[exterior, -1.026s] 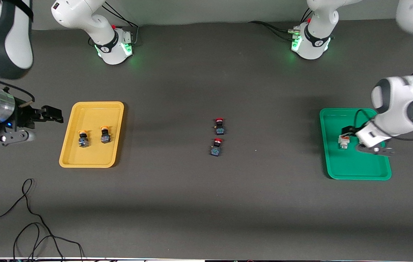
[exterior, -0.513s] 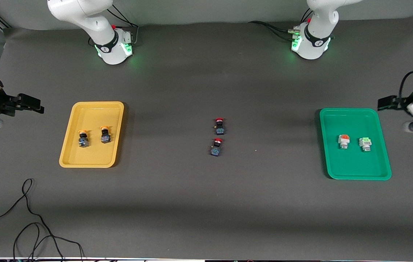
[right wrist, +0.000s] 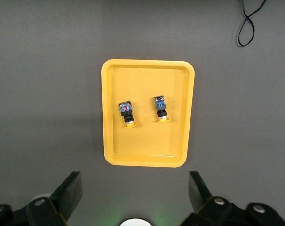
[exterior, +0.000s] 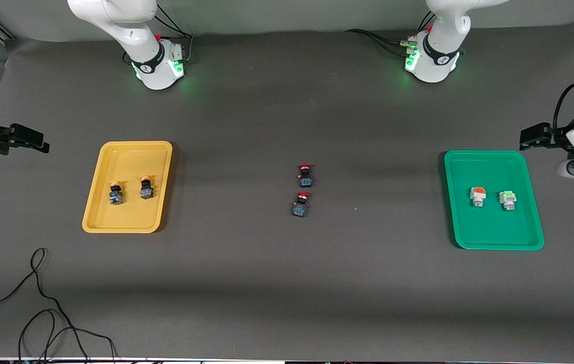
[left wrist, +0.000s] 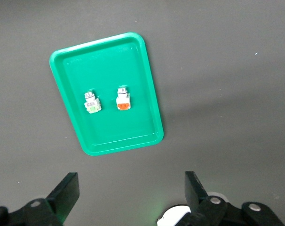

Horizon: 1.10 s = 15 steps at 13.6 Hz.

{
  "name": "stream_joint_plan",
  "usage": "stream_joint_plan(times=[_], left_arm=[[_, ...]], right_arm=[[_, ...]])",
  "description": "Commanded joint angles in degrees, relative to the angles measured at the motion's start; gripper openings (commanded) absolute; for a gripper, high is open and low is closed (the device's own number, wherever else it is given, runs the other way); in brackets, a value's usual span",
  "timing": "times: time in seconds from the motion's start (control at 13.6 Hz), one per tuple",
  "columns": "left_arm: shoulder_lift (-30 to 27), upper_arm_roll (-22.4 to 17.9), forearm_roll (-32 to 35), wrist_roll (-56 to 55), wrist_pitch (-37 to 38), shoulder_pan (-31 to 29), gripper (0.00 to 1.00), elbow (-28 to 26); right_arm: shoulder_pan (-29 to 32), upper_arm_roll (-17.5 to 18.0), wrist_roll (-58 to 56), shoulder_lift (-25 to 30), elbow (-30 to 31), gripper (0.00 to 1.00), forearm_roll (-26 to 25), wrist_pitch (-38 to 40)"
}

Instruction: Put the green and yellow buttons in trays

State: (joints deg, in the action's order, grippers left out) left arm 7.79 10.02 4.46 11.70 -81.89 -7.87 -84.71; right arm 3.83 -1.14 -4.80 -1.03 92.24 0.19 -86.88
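Observation:
Two yellow-capped dark buttons (exterior: 116, 192) (exterior: 145, 186) lie side by side in the mustard yellow tray (exterior: 130, 218). An orange-topped white button (exterior: 478, 196) and a green-topped white button (exterior: 507, 199) lie in the bright green tray (exterior: 499, 237). My right gripper (exterior: 39, 142) is open and empty, raised beside the yellow tray at the right arm's end of the table. My left gripper (exterior: 527, 137) is open and empty, raised beside the green tray at the left arm's end. The wrist views show the yellow tray (right wrist: 147, 157) and the green tray (left wrist: 123, 141) from above.
Two red-capped dark buttons (exterior: 305, 174) (exterior: 301, 203) sit on the table's middle, one nearer the front camera than the other. Loose black cable (exterior: 39, 303) lies near the front edge toward the right arm's end. The arm bases (exterior: 158, 63) (exterior: 433, 58) stand along the table's back edge.
My left gripper has let go of the green-topped button in the green tray and risen away to the table's end. My right gripper has drawn away from the yellow tray toward its end.

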Motion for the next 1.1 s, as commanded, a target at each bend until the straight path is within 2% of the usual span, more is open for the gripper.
stream_joint_plan(times=[0.0, 0.15, 0.22, 0.37, 0.44, 0.59, 1.03], left_arm=[[0.9, -0.6, -0.7, -1.0, 1.6, 0.9, 1.0, 2.2], [0.7, -1.0, -0.6, -1.2, 2.0, 2.3, 1.0, 2.1], [0.4, -2.5, -0.2, -2.0, 2.7, 5.8, 1.0, 2.0], [-0.5, -8.6, -0.7, -2.6, 1.6, 12.0, 1.0, 1.6], [-2.2, -8.8, -0.8, -2.6, -0.8, 12.3, 1.0, -0.5], [-6.7, -9.1, -0.7, -2.6, -7.6, 13.6, 1.0, -8.2], [-4.9, -9.1, -0.8, -2.3, -7.8, 13.5, 1.0, -7.5]], right_arm=[[0.2, 1.0, 1.5, 1.3, 1.0, 1.0, -1.3, -1.0], [0.3, 1.0, 1.5, 1.1, 0.8, 1.0, -1.3, -1.0], [0.3, 1.0, 1.5, 0.9, 0.6, 1.0, -1.3, -1.3], [0.2, 1.0, 1.4, 0.8, 0.0, 1.0, -1.2, -1.3], [0.2, 1.0, 1.5, 0.8, 0.1, 1.0, -1.2, -1.3], [0.3, 0.9, 1.5, 0.8, 0.1, 1.0, -1.0, -1.3], [0.4, 0.7, 1.6, 0.7, 0.0, 1.0, -0.6, -1.2]])
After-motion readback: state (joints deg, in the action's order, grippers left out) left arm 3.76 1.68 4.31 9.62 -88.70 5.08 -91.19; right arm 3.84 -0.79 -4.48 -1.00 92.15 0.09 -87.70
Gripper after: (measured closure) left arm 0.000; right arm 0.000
